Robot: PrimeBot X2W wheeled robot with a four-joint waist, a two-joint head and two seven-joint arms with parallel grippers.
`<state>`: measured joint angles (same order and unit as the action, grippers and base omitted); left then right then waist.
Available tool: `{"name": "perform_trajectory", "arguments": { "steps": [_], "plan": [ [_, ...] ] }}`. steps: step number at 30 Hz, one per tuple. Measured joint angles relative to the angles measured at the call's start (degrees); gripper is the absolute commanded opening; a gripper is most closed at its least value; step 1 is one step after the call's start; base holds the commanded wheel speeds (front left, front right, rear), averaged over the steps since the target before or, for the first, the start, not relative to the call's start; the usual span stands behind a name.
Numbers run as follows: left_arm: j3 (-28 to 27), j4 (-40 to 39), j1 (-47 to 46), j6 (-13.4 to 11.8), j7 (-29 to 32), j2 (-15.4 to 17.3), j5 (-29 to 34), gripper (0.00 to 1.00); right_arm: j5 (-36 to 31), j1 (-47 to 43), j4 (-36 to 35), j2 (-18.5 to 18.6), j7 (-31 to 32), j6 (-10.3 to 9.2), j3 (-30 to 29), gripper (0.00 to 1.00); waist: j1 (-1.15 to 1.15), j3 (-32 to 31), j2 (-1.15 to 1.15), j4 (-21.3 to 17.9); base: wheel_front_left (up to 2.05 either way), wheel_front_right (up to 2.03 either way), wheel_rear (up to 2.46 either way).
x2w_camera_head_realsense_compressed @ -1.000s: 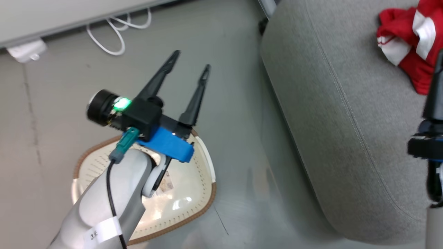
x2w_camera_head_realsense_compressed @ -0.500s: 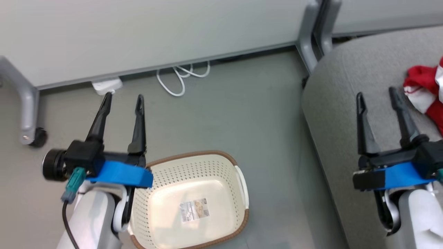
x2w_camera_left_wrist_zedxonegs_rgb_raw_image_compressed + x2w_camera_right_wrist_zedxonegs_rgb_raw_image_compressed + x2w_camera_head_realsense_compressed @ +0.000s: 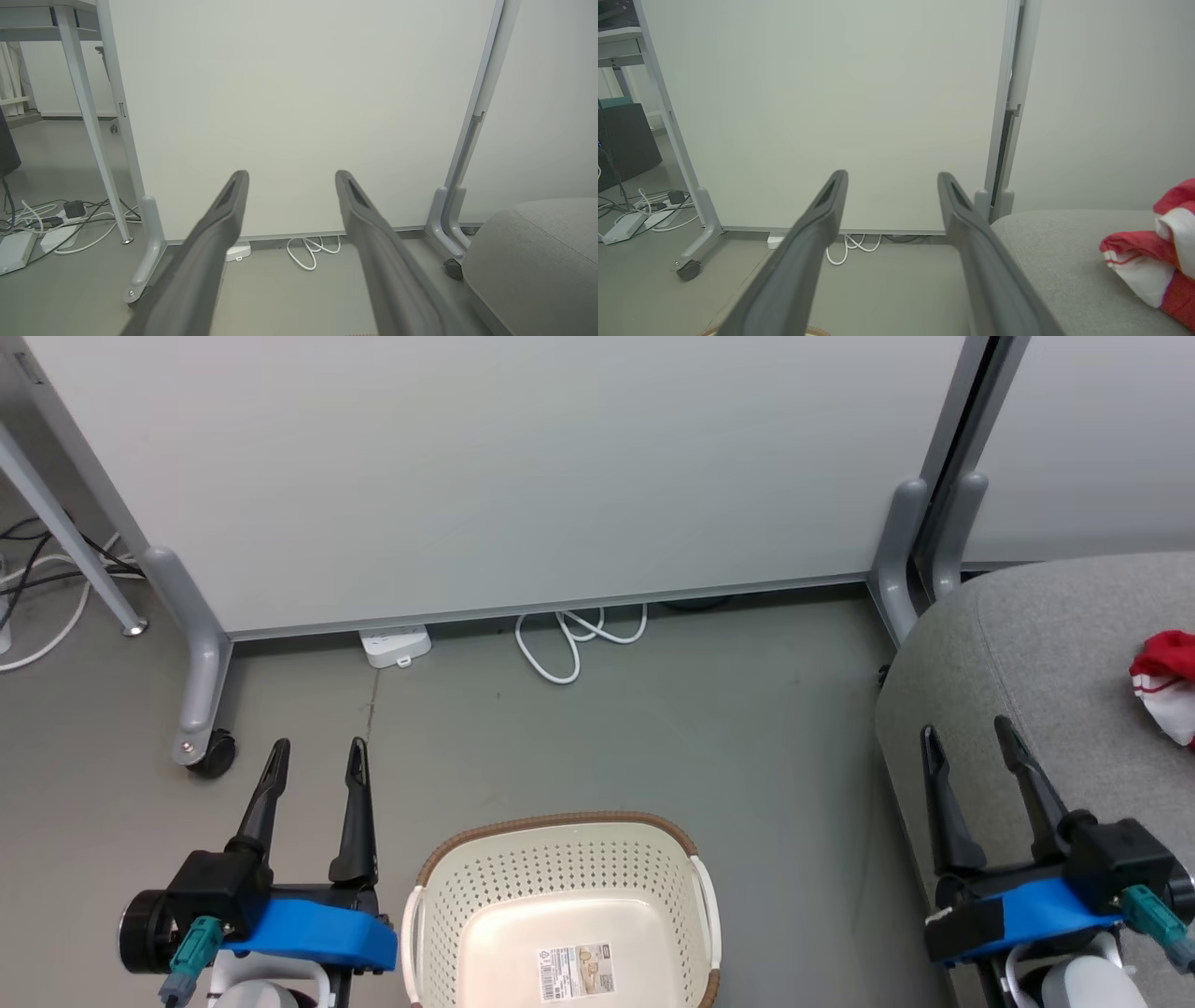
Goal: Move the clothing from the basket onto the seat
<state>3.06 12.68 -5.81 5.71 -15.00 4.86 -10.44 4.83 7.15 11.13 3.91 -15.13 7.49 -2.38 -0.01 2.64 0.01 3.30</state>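
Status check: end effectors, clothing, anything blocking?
Both open and empty: left end effector, right end effector. Visible part of basket bare; red clothing lying on seat. Nothing in the way.

Before me a pale wheeled partition panel (image 3: 523, 476) stands on smooth grey floor (image 3: 747, 737), white looped cable (image 3: 577, 633) at its foot.

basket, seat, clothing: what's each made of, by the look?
Basket: looks like moulded plastic, cream, glossy floor, punched hole rows; brown rim woven-look, likely plastic too. Seat: light grey woven upholstery, matte, stitched seam showing. Clothing: soft red fabric with white trim, crumpled; fibre cannot be told.
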Motion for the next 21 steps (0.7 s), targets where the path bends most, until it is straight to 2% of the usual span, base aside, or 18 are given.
{"name": "perform_trajectory", "arguments": {
  "steps": [10, 21],
  "plan": [
    [-1.92, 0.19, 2.13, 1.36, 0.0, -1.51, 1.07, 1.0, 1.25, -3.75, 1.93, -0.74, 0.0, 0.0, 0.25, 1.0, 0.0, -2.02, 0.0, 2.34, 0.0, 0.0, 0.0],
    [-1.77, 1.38, 2.75, 1.45, 0.0, -1.87, 1.43, 1.0, 2.79, -5.37, 2.92, -0.93, 0.0, 0.0, 0.46, 1.0, 0.01, -2.74, 0.0, 2.99, 0.0, 0.0, 0.0]
  ]
}}
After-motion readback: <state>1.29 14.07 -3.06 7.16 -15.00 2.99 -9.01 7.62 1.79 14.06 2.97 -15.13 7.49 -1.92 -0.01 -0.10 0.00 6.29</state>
